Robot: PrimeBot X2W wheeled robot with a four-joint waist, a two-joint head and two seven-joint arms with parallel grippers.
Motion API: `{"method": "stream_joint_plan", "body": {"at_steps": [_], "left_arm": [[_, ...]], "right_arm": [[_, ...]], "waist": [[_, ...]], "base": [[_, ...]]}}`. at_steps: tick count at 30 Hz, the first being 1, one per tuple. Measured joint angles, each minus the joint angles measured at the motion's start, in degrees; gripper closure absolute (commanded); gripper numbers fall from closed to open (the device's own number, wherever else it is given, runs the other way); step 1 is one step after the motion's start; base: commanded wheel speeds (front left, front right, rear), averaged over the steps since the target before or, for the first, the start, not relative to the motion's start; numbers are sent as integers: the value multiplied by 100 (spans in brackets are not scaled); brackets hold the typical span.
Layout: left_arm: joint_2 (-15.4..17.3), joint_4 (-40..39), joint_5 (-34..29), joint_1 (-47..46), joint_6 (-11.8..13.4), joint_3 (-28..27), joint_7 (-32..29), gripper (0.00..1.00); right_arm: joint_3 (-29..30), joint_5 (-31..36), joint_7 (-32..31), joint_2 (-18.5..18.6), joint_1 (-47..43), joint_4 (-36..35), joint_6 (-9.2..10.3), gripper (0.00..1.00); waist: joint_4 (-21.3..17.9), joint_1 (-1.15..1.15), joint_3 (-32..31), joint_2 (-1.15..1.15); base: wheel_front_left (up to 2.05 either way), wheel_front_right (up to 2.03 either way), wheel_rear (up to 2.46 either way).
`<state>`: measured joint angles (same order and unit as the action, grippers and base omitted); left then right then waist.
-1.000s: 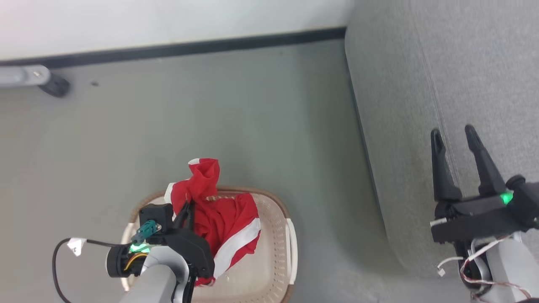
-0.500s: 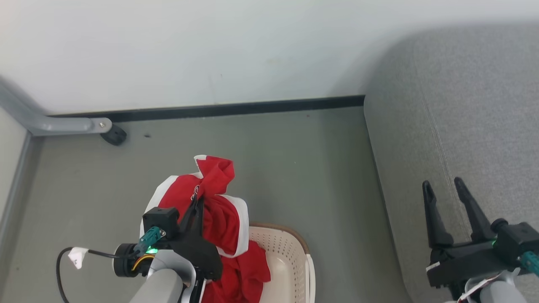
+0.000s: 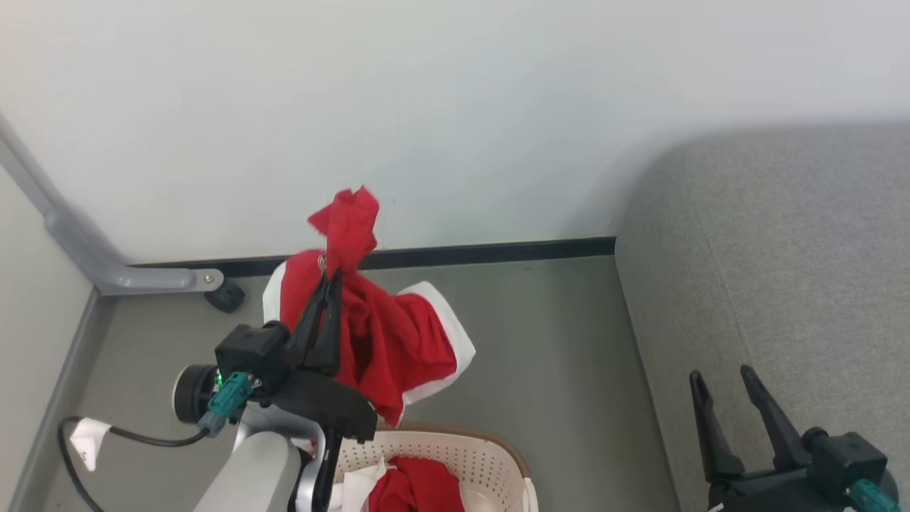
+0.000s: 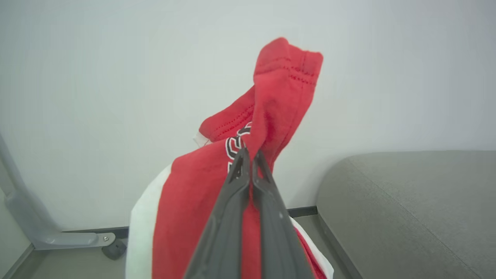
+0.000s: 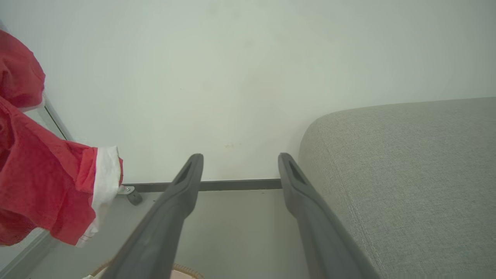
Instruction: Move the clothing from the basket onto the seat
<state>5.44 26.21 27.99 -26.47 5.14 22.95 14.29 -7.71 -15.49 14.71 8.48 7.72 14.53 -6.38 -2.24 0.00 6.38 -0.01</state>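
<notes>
left end effector [image 3: 329,279]: fingers pressed together, pinching a fold of the red garment [image 3: 387,341] beside its black-and-white lettering; a tuft of fabric stands above the tips.
red garment: hangs in the air from that pinch, above the basket [image 3: 498,455] and clear of it, with white trim bands along its edges.
second red garment [image 3: 416,491]: lies inside the basket, next to a bit of white fabric.
right end effector [image 3: 721,375]: fingers spread, holding nothing, over the near edge of the seat [image 3: 782,249].
seat: large grey sofa cushion against the wall, with a strip of bare floor [image 3: 554,334] between it and the basket.
key relation: the seat lies to the robot's right of the left end effector; the garment's long axis runs downward from the pinch; the right arm is nearer the seat, but the left arm carries the load.
likely next move: the right gripper swings in to grasp the garment's hanging lower edge, while the left keeps it above the basket.
risk: the pinch takes only a small fold, so the fabric may slip.
</notes>
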Motion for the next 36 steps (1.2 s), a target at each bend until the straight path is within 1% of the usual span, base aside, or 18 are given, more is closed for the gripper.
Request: {"method": "stream_joint_plan", "body": {"at_steps": [3, 11, 17, 23, 28, 36], "left_arm": [[5, -455, -77, 6, 43, -3, 1, 100], [-8, -1440, -390, 27, 49, 132, 2, 100], [-31, -1984, -494, 50, 92, 308, 4, 100], [-62, -2286, -655, 67, 91, 535, 21, 100], [-88, -2382, -675, 77, 92, 657, 10, 100], [-102, -2579, -700, 109, 92, 821, -110, 100]], "right_arm": [[-54, 9, 0, -8, -103, -46, 0, 0], [-371, 100, -1, -111, -152, -246, -1, 0], [-717, 133, -1, -197, -263, -466, -20, 0], [-1405, 140, -2, -354, -357, -766, -46, 0], [-1979, 135, -19, -400, -361, -1002, -53, 0], [-2572, -24, -108, -402, -283, -1109, -68, 0]], "waist": [[-2, 0, -111, 0], [-19, 0, -283, 0], [14, 0, -362, 0], [95, 0, -427, 1], [178, 0, -480, 1], [333, 0, -557, 1]], "base": [[0, 0, 0], [0, 0, 0], [0, 0, 0], [0, 0, 0], [0, 0, 0], [0, 0, 0]]}}
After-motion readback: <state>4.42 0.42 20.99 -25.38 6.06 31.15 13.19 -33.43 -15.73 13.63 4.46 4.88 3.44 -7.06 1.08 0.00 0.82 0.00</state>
